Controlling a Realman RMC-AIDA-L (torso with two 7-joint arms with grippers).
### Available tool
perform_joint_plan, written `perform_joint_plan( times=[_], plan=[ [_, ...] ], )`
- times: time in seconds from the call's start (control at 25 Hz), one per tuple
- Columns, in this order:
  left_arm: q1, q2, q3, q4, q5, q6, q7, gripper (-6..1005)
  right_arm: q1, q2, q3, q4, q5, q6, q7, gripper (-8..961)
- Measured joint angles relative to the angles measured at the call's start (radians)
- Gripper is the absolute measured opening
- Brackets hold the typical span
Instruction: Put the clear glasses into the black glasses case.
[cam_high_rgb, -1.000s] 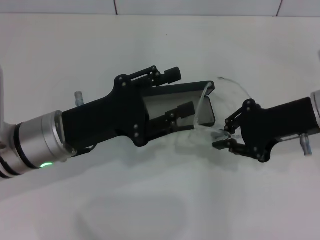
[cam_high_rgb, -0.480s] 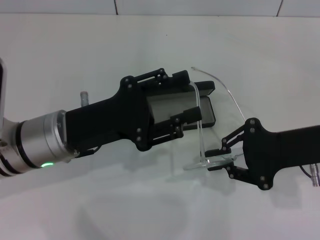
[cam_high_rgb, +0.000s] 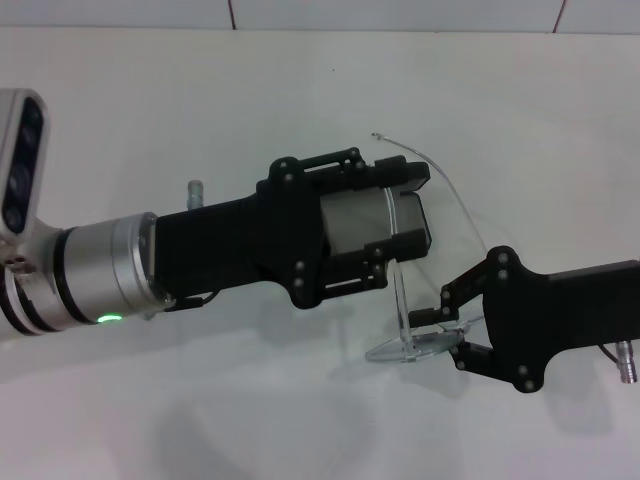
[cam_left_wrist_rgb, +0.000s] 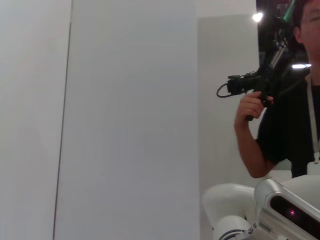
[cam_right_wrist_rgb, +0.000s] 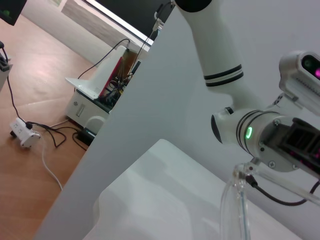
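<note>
The left gripper (cam_high_rgb: 385, 215) hovers part open over the open black glasses case (cam_high_rgb: 410, 222). The right gripper (cam_high_rgb: 440, 330), pinched shut, holds the clear glasses (cam_high_rgb: 408, 330) by 1 lens edge beside the case.

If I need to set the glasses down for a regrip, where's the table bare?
The table is bare along the far side beyond both arms, and across the near strip in front of them. It is crowded mid-table, where the left gripper hovers over the black case and the right gripper grips the clear glasses.
</note>
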Motion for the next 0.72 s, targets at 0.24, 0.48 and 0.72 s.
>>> perform_joint_plan(
  times=[0.24,0.48,0.72],
  plan=[
    [-0.025,-0.003,-0.002,-0.001,0.066,-0.003,-0.020,612,0.004,0.000,0.000,-0.007,0.002,-0.001,-0.020,127],
    [-0.037,-0.004,-0.001,-0.001,0.086,-0.032,-0.046,611,0.008,0.000,0.000,-0.010,0.008,-0.001,-0.038,127],
    [-0.052,-0.007,0.004,-0.003,0.103,-0.054,-0.072,611,0.009,-0.002,0.000,-0.011,0.014,-0.003,-0.065,127]
  ],
)
